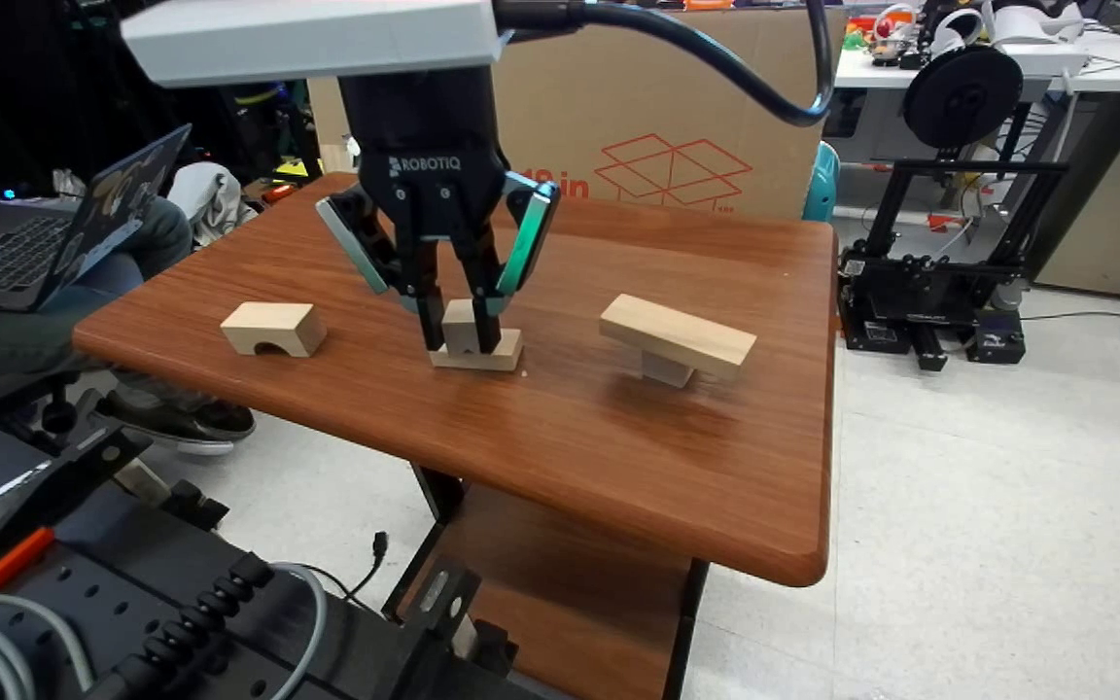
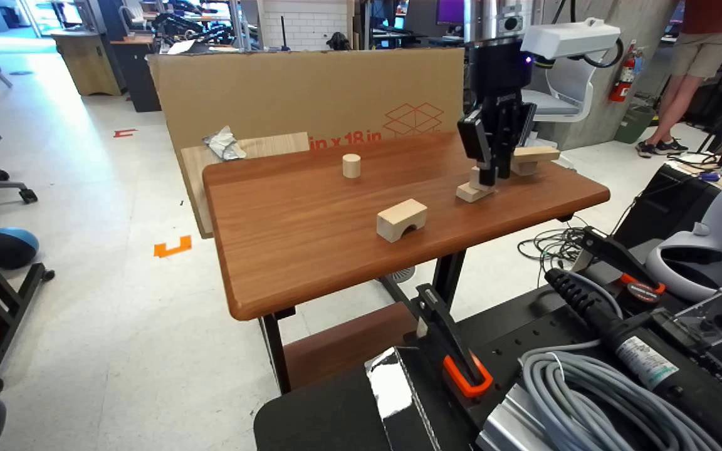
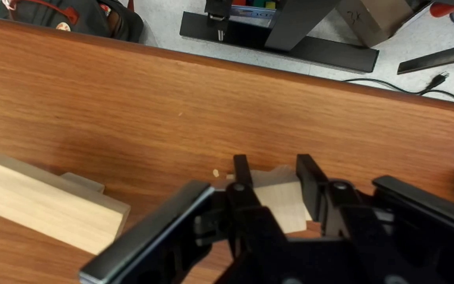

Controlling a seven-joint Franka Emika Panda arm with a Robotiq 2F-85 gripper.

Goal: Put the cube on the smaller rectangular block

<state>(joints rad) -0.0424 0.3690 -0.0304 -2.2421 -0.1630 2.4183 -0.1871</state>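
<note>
The light-wood cube stands upright between my fingers, on top of or just touching the smaller rectangular block. The block lies flat on the table and sticks out at both sides of the cube. The cube and the block show partly behind my fingers in an exterior view. In the wrist view the cube's top shows between the fingers, and the block is mostly hidden. My gripper points down and looks shut on the cube, with no clear gap at either finger. It also shows in the wrist view.
A long plank lies tilted over a small wooden support beside the gripper. An arch block stands on the other side. A wooden cylinder stands farther along the table. A cardboard sheet rises behind the table.
</note>
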